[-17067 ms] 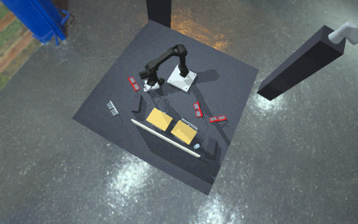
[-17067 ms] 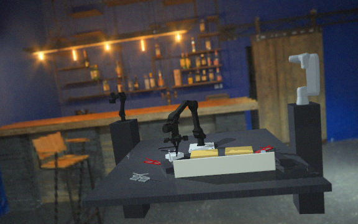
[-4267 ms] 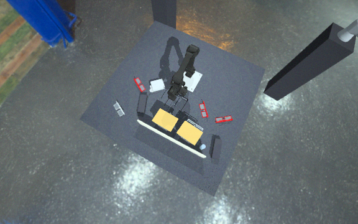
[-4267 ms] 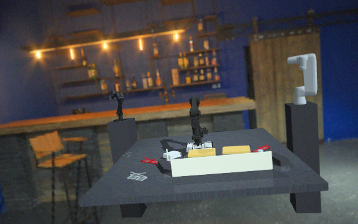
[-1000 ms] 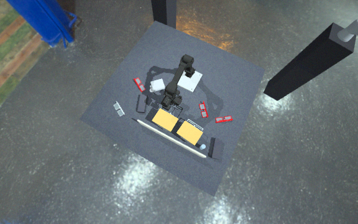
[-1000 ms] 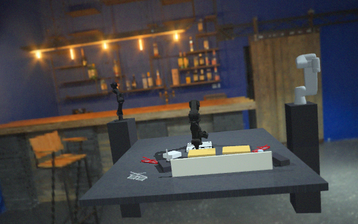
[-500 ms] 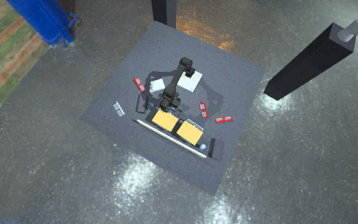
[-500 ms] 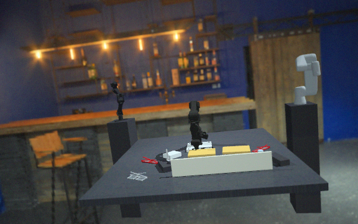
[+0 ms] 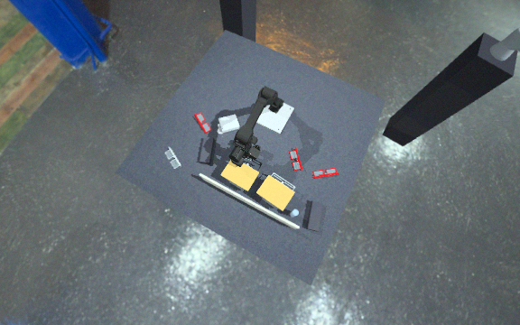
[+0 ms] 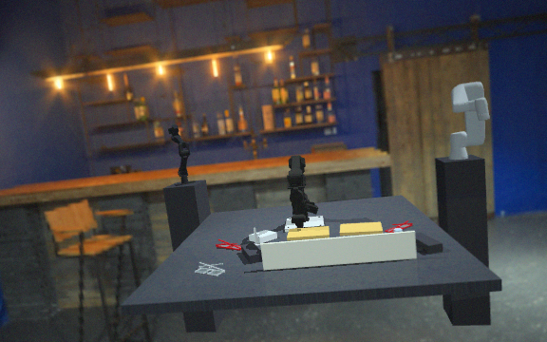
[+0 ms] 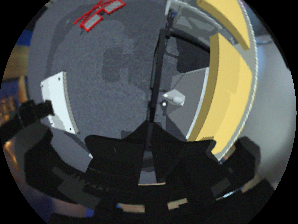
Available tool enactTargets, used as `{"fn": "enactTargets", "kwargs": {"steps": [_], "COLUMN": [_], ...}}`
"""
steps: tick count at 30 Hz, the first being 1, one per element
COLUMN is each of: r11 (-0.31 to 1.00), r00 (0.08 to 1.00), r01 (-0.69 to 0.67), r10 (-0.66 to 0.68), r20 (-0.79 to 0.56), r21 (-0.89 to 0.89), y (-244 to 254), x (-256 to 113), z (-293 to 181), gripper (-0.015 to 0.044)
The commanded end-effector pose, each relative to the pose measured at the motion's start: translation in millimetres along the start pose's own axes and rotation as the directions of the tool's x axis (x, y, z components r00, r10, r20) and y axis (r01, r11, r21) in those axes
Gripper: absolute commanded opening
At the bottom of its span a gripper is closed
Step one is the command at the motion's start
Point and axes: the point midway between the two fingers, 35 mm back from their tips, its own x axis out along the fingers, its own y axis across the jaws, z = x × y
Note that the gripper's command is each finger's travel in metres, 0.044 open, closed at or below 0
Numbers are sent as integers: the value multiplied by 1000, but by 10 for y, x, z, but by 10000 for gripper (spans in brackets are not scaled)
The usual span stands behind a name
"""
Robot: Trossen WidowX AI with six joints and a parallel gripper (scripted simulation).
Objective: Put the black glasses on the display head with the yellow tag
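My gripper (image 11: 148, 123) is shut on the black glasses (image 11: 156, 75), low in the wrist view. The front of the glasses stands nearly upright there, and one temple arcs right towards the nearer head. That head has a flat yellow top (image 9: 240, 175) (image 10: 308, 234) (image 11: 234, 87) and a pale nose (image 11: 174, 97); the glasses' front is just off the nose, and I cannot tell whether they touch. The other head (image 9: 275, 192) (image 10: 361, 229) (image 11: 231, 17) stands beside it and has pale glasses (image 9: 283, 181) at its face. No yellow tag can be made out. The far temple is hidden.
A long cream wall (image 9: 248, 201) (image 10: 340, 251) runs behind the heads. Red glasses (image 9: 295, 159) (image 11: 102, 14), pale folded glasses (image 9: 172, 158) (image 10: 210, 269), a white block (image 9: 228, 124), a white plate (image 11: 59, 102) and dark blocks (image 9: 315, 216) (image 10: 428, 243) lie around.
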Motion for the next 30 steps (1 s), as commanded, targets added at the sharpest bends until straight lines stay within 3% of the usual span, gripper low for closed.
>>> {"fn": "enactTargets", "kwargs": {"steps": [1, 30], "r11": [1000, 1000], "r00": [1000, 1000], "r01": [-1, 0], "r10": [1, 0], "r20": [4, 4], "r21": [-2, -2], "y": [-69, -214], "x": [16, 32], "z": [4, 5], "gripper": [0, 0]}}
